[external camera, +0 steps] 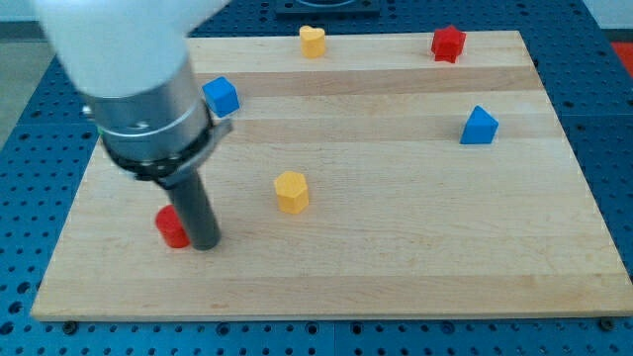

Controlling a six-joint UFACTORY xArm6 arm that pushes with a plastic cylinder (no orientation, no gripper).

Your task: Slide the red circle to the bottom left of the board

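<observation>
My tip, a bare rod with no claw, touches the right side of the small red circle block near the wooden board's near-left; an off-centre push could let it slip past.

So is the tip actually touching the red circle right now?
Cannot tell. In the camera view my tip sits tight against the right side of the red circle, with no gap visible, but the rod overlaps the block, so contact isn't plainly shown.
</observation>
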